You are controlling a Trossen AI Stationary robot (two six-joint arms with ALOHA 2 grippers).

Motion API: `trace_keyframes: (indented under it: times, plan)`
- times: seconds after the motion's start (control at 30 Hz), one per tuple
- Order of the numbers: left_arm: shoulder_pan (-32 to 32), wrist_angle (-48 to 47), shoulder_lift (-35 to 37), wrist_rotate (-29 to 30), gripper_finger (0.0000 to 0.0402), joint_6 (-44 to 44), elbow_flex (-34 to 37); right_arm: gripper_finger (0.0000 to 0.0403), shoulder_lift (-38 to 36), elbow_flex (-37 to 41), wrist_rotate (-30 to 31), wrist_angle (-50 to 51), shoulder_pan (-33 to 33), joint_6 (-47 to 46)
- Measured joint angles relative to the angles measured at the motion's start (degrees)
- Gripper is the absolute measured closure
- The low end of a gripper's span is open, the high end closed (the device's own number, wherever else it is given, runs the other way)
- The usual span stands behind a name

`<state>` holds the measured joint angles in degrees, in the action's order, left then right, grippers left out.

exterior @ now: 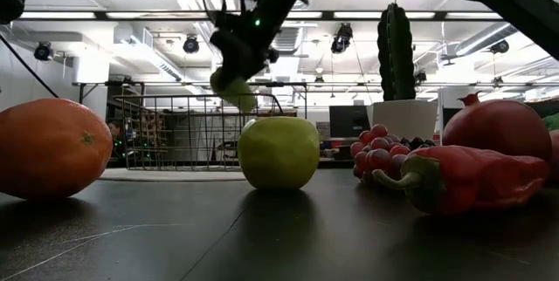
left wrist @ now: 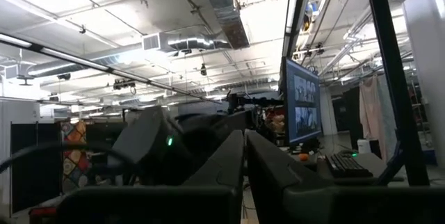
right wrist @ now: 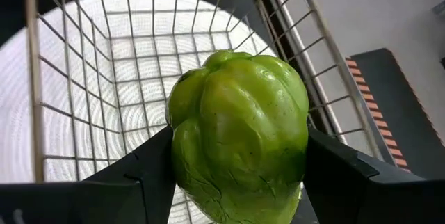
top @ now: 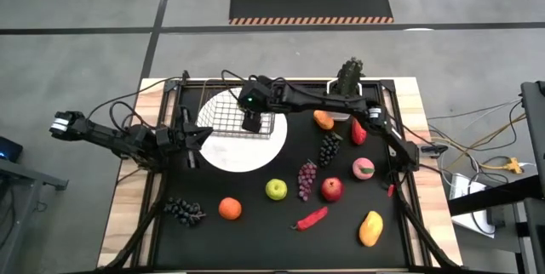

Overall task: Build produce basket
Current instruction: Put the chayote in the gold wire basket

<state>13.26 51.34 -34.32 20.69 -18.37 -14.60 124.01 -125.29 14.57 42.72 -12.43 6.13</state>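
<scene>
- On the near black mat lie an orange fruit (top: 230, 208), a green apple (top: 276, 190), a red chili (top: 312, 218) and a yellow mango (top: 370, 228).
- Farther off, my right pincer (right wrist: 236, 182) grips a lumpy green bell pepper (right wrist: 238, 135) above the wire mesh basket (top: 232, 114), which sits on the round white plate (top: 247, 155).
- My left pincer (top: 189, 137), shut and empty, waits at the plate's left edge.

Left pincer (left wrist: 244, 175): two dark fingers pressed together, pointed upward into the room. Beyond it, a dark arm housing (left wrist: 149, 144) bore a small green light. Monitor (left wrist: 302, 109) lit, upright; keyboard (left wrist: 351, 165) below it. Silver duct (left wrist: 224, 5) and strip lights ran across the ceiling.
</scene>
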Motion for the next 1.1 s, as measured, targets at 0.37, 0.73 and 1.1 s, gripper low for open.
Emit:
trace_keyframes:
  times: [0.37, 0.73, 1.1]
  plan:
    - [0.00, -0.11, -0.02, 0.04, 0.0400, 0.01, 0.02, 0.0164, 5.36, 0.02, 0.02, -2.93, -1.92, -2.98]
    - [0.00, -0.06, -0.10, 0.13, 0.0400, 0.00, 0.02, 0.0160, 6.97, 0.34, 0.02, -2.06, -3.75, -6.17]
    - [0.04, -0.09, -0.07, 0.26, 0.0400, 0.00, 0.01, 0.0148, 7.26, 1.33, 0.04, -2.58, -4.12, -6.23]
